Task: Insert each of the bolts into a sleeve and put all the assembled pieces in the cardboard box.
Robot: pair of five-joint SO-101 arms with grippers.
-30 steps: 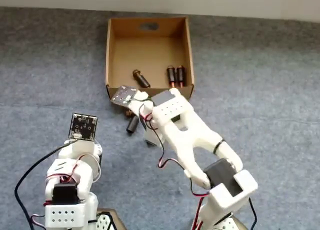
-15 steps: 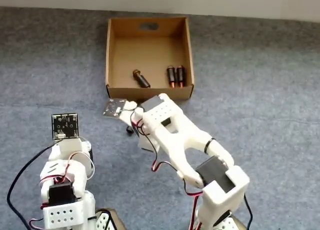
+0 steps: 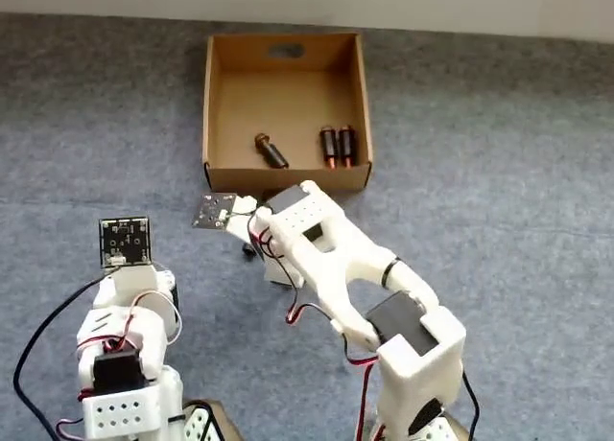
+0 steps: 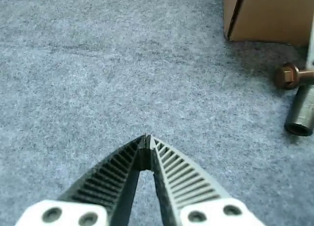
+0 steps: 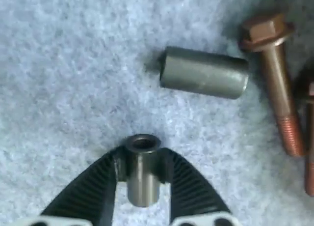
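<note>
Grey carpet (image 3: 499, 220) all over the table in the high view. At the far side, cardboard box (image 3: 205, 105), open on top, with three assembled pieces (image 3: 337, 146) lying on its floor. Right arm (image 3: 326, 254) stretched out to the spot just before the near wall of the box. Left arm (image 3: 125, 345) folded back, well apart from the box.

From the left wrist: left pincer (image 4: 147, 141) pressed together on nothing, above bare carpet. Farther off, near a corner of the box, head of a bolt (image 4: 288, 74) just beside a loose sleeve (image 4: 300, 113).

From the right wrist: right pincer (image 5: 142, 159) clamped on a held sleeve (image 5: 142, 184), open end towards the camera. Just beyond, the loose sleeve lying flat, the bolt beside it, a second bolt (image 5: 309, 152) at the edge.

Easy to lose the held sleeve from here: smooth metal gripped only at its sides, so likely to tilt or slide out once pushed by a bolt. Also near enough to the loose sleeve to send it rolling during any careless lift.
</note>
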